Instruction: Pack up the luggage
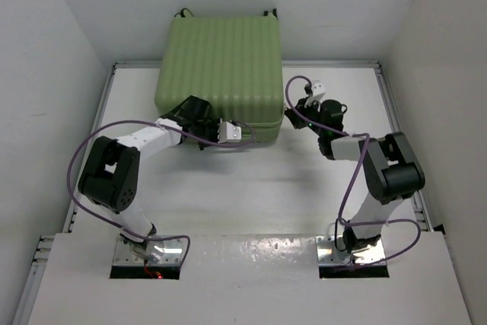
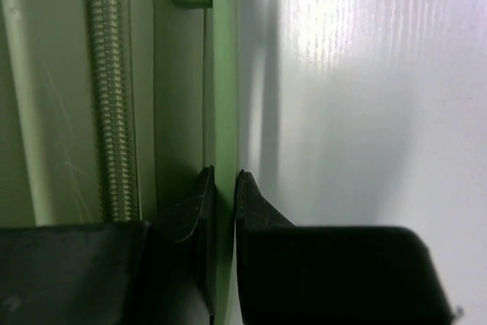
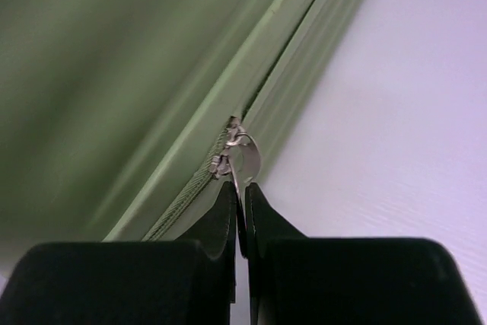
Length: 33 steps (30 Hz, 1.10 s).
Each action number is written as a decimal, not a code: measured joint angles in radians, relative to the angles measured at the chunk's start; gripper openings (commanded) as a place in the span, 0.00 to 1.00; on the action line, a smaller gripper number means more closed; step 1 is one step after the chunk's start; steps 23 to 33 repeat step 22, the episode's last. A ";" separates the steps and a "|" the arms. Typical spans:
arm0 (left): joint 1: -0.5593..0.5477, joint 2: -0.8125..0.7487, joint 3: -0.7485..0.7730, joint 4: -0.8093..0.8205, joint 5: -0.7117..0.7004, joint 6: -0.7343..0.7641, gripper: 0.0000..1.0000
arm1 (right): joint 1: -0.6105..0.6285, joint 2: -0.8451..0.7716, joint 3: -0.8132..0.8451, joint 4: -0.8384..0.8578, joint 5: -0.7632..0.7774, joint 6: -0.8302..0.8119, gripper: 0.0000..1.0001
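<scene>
White table (image 1: 251, 188) is carrying the pale-green luggage (image 1: 219, 66), which is lying flat with its shell closed at upper centre of the top view. The contents are hidden, so I cannot say what is packed. At the shell's near edge, the left tool (image 2: 225, 182) is pinching a thin green lip (image 2: 223, 74). The right tool (image 3: 240, 192) is clamping together on the metal zipper pull (image 3: 245, 156) at the seam. Judged step: zipping shut. The next move is calling for both tools to open and let go of the luggage.
</scene>
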 measured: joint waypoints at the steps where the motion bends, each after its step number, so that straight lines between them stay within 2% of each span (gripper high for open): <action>1: 0.000 0.006 0.006 0.008 -0.007 -0.008 0.00 | 0.000 0.024 0.027 0.000 0.000 0.004 0.00; 2: 0.000 0.007 0.009 0.006 -0.010 -0.016 0.00 | 0.000 0.038 0.042 -0.005 -0.014 0.009 0.00; 3: 0.001 0.007 0.010 0.006 -0.011 -0.027 0.06 | 0.000 0.047 0.051 -0.011 -0.027 0.010 0.00; 4: 0.001 0.007 0.012 0.004 -0.010 -0.039 0.16 | -0.001 0.049 0.058 -0.021 -0.036 0.011 0.11; 5: 0.001 0.006 0.016 0.002 -0.009 -0.056 0.26 | -0.001 0.049 0.064 -0.032 -0.038 0.011 0.18; 6: 0.001 0.004 0.020 -0.002 -0.005 -0.076 0.46 | -0.005 0.047 0.072 -0.047 -0.027 0.006 0.25; 7: 0.001 -0.002 0.026 -0.009 -0.008 -0.096 0.57 | -0.011 0.040 0.075 -0.060 -0.023 0.006 0.37; 8: 0.005 -0.019 0.032 -0.047 0.002 -0.129 0.67 | -0.014 0.029 0.075 -0.075 -0.011 0.003 0.42; 9: 0.005 -0.045 0.033 -0.080 0.004 -0.166 0.99 | -0.037 0.002 0.073 -0.094 0.014 -0.002 0.46; 11: -0.012 -0.107 0.048 -0.159 0.024 -0.235 1.00 | -0.072 -0.080 0.060 -0.138 0.034 -0.012 0.55; 13: -0.055 -0.171 0.078 -0.163 -0.009 -0.337 1.00 | -0.108 -0.216 0.040 -0.214 0.045 -0.019 0.65; 17: -0.107 -0.289 0.201 -0.130 -0.082 -0.534 1.00 | -0.106 -0.490 0.019 -0.385 0.045 -0.031 0.72; 21: -0.084 -0.380 0.236 -0.039 -0.147 -0.694 1.00 | -0.111 -0.644 0.017 -0.544 0.064 -0.060 0.77; 22: -0.072 -0.392 0.235 -0.030 -0.154 -0.721 1.00 | -0.116 -0.665 0.017 -0.583 0.072 -0.064 0.77; 33: -0.072 -0.392 0.235 -0.030 -0.154 -0.721 1.00 | -0.116 -0.665 0.017 -0.583 0.072 -0.064 0.77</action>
